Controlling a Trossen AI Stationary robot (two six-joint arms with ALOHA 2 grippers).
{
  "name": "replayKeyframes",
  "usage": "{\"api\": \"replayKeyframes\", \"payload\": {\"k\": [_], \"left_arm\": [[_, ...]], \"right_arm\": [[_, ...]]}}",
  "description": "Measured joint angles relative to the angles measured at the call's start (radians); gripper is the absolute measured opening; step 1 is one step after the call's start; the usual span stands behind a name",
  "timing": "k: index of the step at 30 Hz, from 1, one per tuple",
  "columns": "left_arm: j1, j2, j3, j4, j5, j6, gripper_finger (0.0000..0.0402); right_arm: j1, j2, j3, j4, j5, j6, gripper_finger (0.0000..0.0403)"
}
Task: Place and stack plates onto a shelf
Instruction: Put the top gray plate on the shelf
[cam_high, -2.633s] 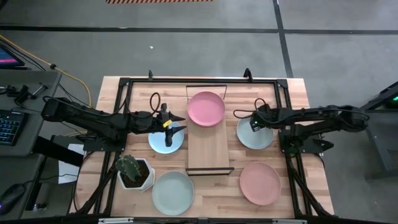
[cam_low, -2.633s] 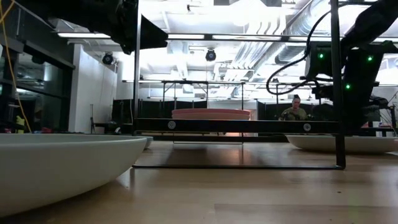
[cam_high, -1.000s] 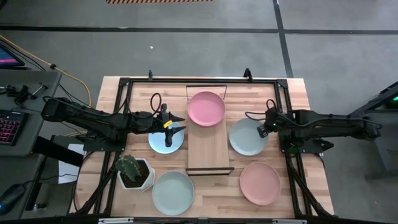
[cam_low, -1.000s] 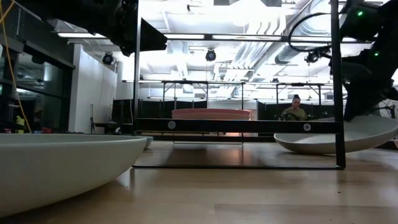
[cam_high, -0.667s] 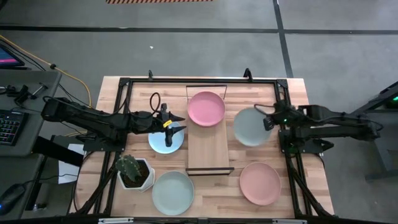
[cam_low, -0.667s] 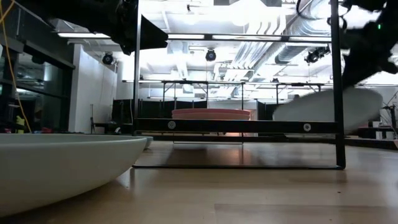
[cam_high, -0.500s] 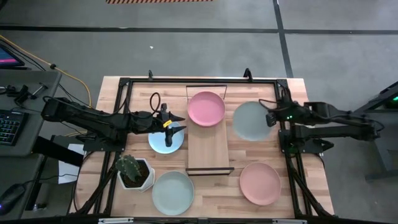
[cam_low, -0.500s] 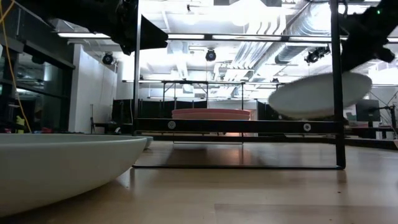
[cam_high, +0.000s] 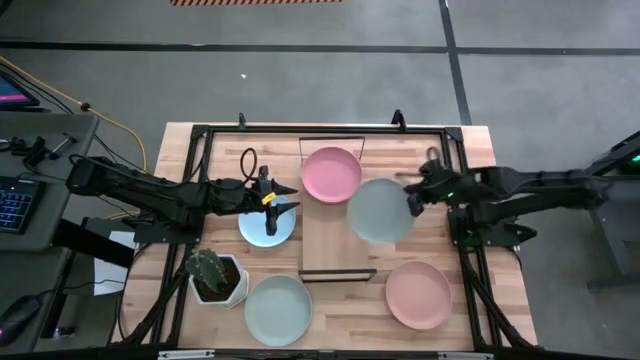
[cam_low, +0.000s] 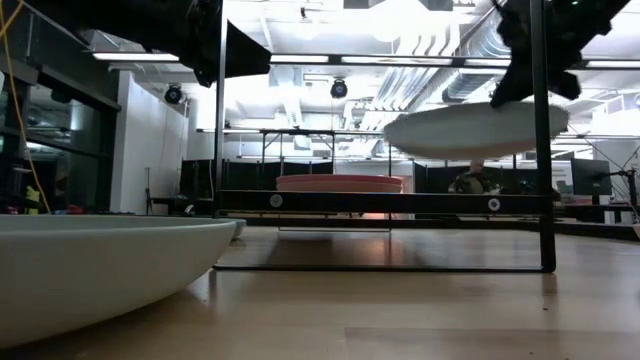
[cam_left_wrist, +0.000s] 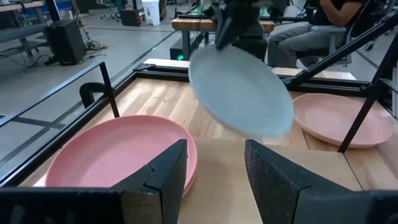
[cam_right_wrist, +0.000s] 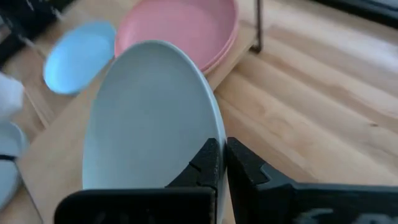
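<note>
While left fingers (cam_left_wrist: 214, 180) gape, right fingers (cam_right_wrist: 219, 163) pinching mint plate (cam_high: 379, 210) now reach shelf (cam_high: 335, 250).

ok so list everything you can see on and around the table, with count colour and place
pink plates: looks like two, stacked on the shelf's far end
pink plate: one, on the table near the right front
blue plate: one, light blue, left of the shelf under the left gripper
mint plate: one, pale, front left
mint plate in the air: one, held over the shelf
shelf: one, light wood, black frame, table centre
cactus pot: one, white, front left
left gripper: open, over the blue plate
right gripper: shut on the airborne plate's rim
</note>
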Motion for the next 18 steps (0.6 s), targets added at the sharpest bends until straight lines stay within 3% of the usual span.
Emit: {"api": "replayKeyframes", "payload": {"k": [8, 18], "left_arm": [[0.0, -0.015, 0.0, -0.001, 0.0, 0.0, 0.0151], [0.0, -0.015, 0.0, -0.001, 0.0, 0.0, 0.0151]], "right_arm": [[0.142, 0.267, 0.0, 0.215, 0.048, 0.023, 0.0], [0.17, 0.47, 0.0, 0.465, 0.016, 0.016, 0.0]]}}
